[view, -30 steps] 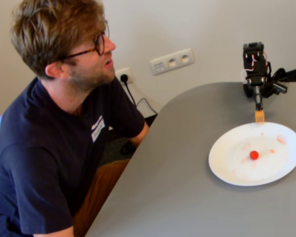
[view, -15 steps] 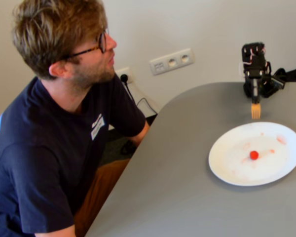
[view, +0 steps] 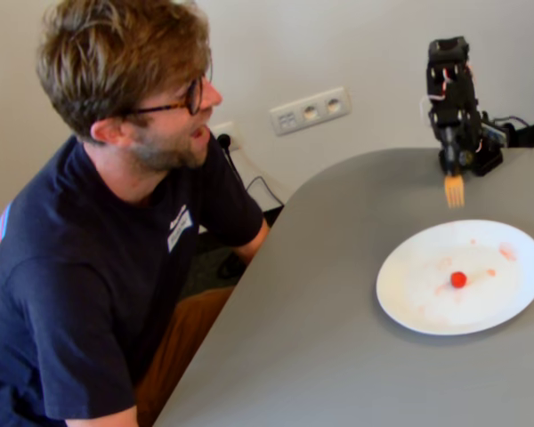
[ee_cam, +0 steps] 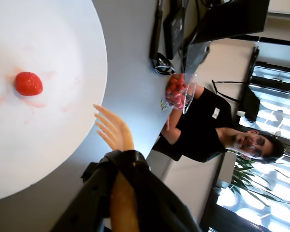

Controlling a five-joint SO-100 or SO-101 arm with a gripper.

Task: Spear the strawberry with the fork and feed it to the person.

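The strawberry (view: 458, 279) lies near the middle of the white plate (view: 409, 298), among faint pink smears. The pale yellow-orange fork (view: 454, 189) hangs tines down from my black gripper (view: 452, 165), above the table just behind the plate's far rim and clear of the fruit. In the wrist view, which lies on its side, the fork (ee_cam: 115, 129) sits at the plate (ee_cam: 63, 48) edge, its handle gripped by the gripper (ee_cam: 123, 159), with the strawberry (ee_cam: 29, 83) to the left. The person (view: 142, 107) sits at the table's left, mouth slightly open, facing right; another man shows in the wrist view (ee_cam: 251, 142).
The grey table (view: 320, 311) has a curved edge by the person. A wall socket (view: 310, 110) is behind it. In the wrist view a clear bowl of strawberries (ee_cam: 179, 90) stands near the table edge, with black devices and cables (ee_cam: 174, 24) beyond.
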